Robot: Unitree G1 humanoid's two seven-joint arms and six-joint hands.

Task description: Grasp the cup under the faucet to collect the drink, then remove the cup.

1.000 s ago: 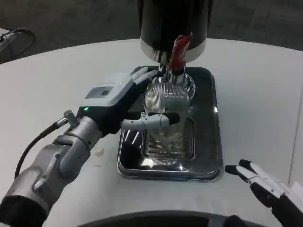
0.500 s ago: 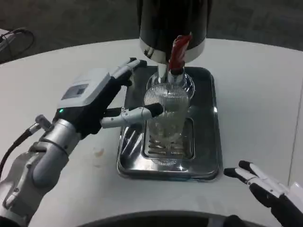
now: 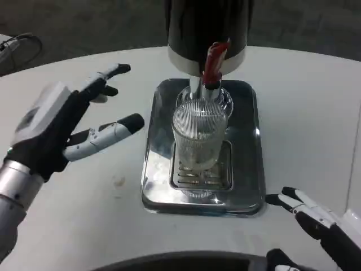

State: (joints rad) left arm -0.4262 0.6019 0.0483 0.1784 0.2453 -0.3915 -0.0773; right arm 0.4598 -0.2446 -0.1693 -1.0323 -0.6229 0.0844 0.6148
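Note:
A clear ribbed glass cup (image 3: 199,135) stands upright on the grate of a shiny metal drip tray (image 3: 249,186), right under the faucet with a red lever (image 3: 213,59) of a black drink dispenser (image 3: 208,28). My left hand (image 3: 67,124) hovers to the left of the tray, well apart from the cup, with its fingers spread and nothing in them. At the lower right corner my right hand (image 3: 321,226) hovers near the table's front edge, fingers apart and empty.
The tray and dispenser stand on a round white table (image 3: 304,101). A small stain (image 3: 118,181) marks the table left of the tray. A cable (image 3: 17,45) lies at the far left edge.
My left hand has let go of the cup and drawn back to the left, off the tray. The cup stays standing under the faucet. The right hand has barely shifted.

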